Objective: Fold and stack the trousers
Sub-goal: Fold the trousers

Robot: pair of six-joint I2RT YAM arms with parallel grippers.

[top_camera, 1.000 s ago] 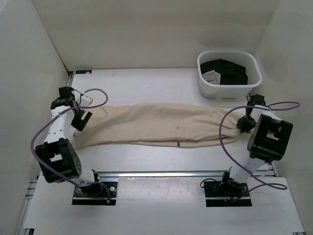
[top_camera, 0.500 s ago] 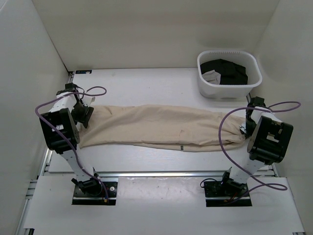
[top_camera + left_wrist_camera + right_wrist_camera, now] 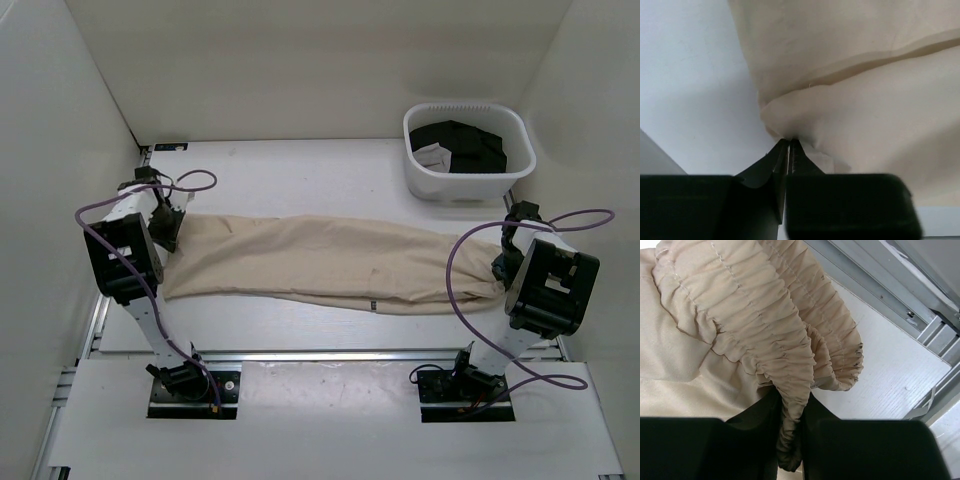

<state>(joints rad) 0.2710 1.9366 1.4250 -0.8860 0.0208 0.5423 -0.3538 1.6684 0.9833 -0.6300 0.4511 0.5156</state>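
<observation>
Beige trousers (image 3: pixel 320 262) lie stretched across the table from left to right. At their left end my left gripper (image 3: pixel 165 228) is shut on the fabric. In the left wrist view its jaws (image 3: pixel 789 142) meet on a puckered corner of the leg end (image 3: pixel 865 100). At the right end my right gripper (image 3: pixel 503 262) is shut on the gathered elastic waistband (image 3: pixel 740 315). In the right wrist view a fold of that band runs down between the gripper (image 3: pixel 792 410) fingers.
A white basket (image 3: pixel 415 150) holding dark clothes (image 3: pixel 465 145) stands at the back right, just behind the right arm. White walls close in the table on both sides. A metal rail (image 3: pixel 875 285) runs along the table's near edge. Purple cables loop from both arms.
The left arm swung in over the trousers' left end and its gripper closed on the fabric corner. The right gripper kept its hold, and the waistband end shifted slightly nearer.
</observation>
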